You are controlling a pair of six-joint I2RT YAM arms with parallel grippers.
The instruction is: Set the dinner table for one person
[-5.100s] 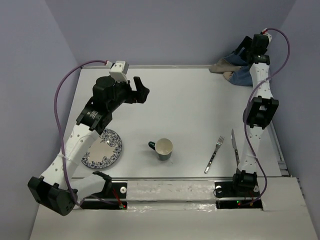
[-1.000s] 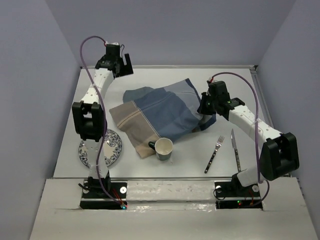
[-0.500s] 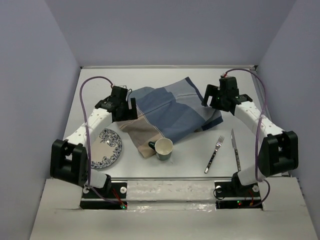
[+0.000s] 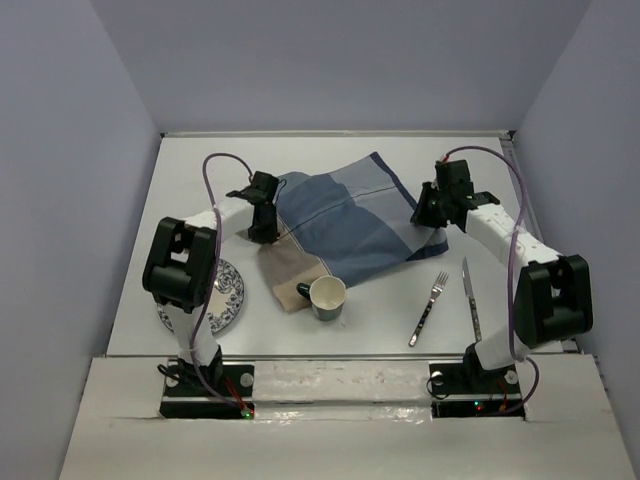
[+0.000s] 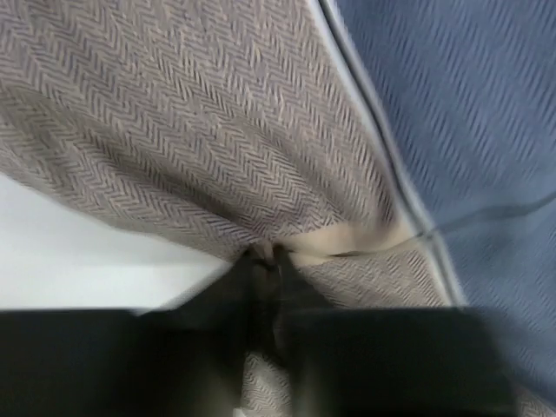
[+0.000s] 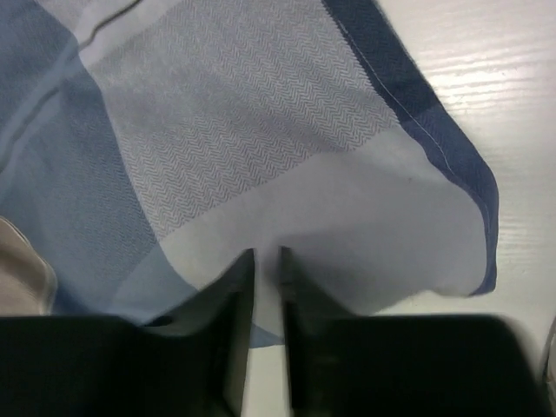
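Observation:
A blue-and-tan cloth mat (image 4: 345,220) lies spread in the middle of the white dinner table (image 4: 195,180). My left gripper (image 4: 264,234) is shut on the mat's tan left edge; in the left wrist view the gripper (image 5: 265,257) pinches a raised fold of tan cloth (image 5: 174,130). My right gripper (image 4: 431,216) is shut above the mat's pale blue right corner, and in the right wrist view the gripper (image 6: 267,259) has nothing between its fingers.
A green mug (image 4: 325,297) stands by the mat's near tan corner. A patterned plate (image 4: 222,292) lies near left, partly behind my left arm. A fork (image 4: 429,309) and a knife (image 4: 470,298) lie near right. Walls enclose the table on three sides.
Both grippers have come down and shut, the left on the tan edge, the right above the pale blue corner. The tan edge has drawn inward a little.

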